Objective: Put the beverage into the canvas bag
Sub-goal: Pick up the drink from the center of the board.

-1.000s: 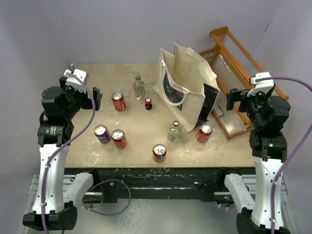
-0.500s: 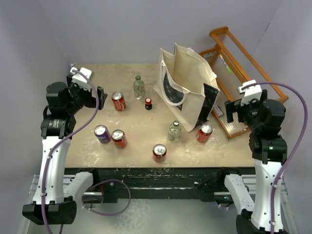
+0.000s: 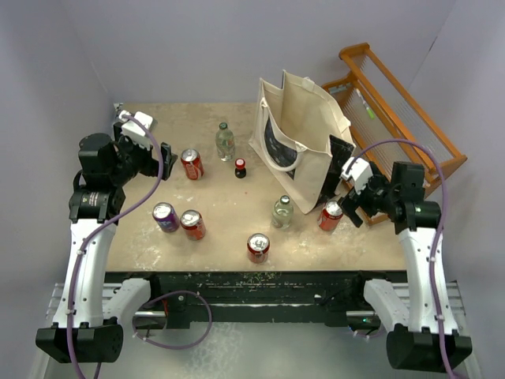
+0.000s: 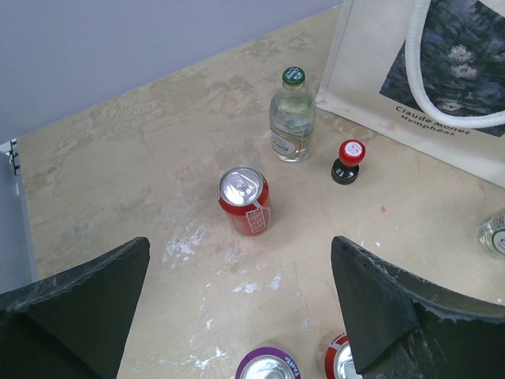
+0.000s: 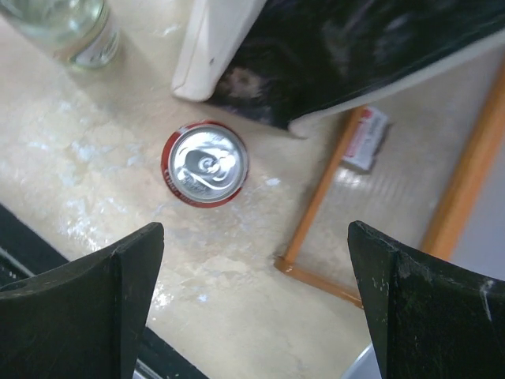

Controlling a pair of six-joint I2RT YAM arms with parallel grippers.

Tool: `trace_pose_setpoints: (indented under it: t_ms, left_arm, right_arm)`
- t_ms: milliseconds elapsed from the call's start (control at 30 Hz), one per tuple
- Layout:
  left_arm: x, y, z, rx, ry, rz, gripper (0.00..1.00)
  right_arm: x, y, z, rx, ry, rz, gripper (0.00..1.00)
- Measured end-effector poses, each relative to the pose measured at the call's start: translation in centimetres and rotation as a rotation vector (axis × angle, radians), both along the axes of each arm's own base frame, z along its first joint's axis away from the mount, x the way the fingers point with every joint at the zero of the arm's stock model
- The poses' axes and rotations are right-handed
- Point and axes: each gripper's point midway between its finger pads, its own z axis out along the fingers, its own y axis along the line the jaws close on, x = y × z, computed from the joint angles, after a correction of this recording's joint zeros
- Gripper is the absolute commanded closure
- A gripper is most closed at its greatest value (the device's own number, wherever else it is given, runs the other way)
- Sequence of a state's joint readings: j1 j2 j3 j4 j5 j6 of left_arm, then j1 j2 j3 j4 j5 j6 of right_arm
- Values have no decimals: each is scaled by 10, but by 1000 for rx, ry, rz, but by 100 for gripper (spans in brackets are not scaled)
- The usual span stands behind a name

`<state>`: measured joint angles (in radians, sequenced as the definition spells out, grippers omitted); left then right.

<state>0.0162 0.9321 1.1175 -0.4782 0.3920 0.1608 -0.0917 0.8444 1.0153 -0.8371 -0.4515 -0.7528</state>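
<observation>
While the right gripper (image 5: 252,237) hangs wide open above a red can (image 5: 205,163) standing on the desk (image 3: 229,201) just beside the black end of the upright canvas bag (image 3: 304,118), the left gripper (image 4: 241,251), equally wide and empty, faces a second red can (image 4: 245,200)

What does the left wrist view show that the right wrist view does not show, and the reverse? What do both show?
Only the left wrist view: the canvas bag with its navy print, a green-capped bottle, a small red-capped bottle, a red can and a purple can.
Only the right wrist view: the bag's black end panel, the orange rack and a different red can near that panel.
Both: the bag, the table and apparently the same clear bottle.
</observation>
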Motion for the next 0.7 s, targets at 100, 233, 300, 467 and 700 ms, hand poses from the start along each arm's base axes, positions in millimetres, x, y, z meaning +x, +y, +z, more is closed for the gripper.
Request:
trace_pose_setpoints:
  t_ms: [100,233,300,467,700]
  left_arm:
    - [0,0,0,1,-2,0,1]
    - [1,-1,1,1,-6,-2,1]
    - [2,-1,1,1,-10,-1,1]
    - [2,-1,2,0,-10,-1,1]
    - [3,-1,1,0,-7,-1,1]
  right_arm:
    - [-1,4,-32,-16,70,72,0]
    - [-10,9,-69,-28,125,151,0]
    - [-11,12,-78,-34,128,178,0]
    - [-1,15,-92,-39,110,214,0]
    - [17,17,-117,-26,144,228,1]
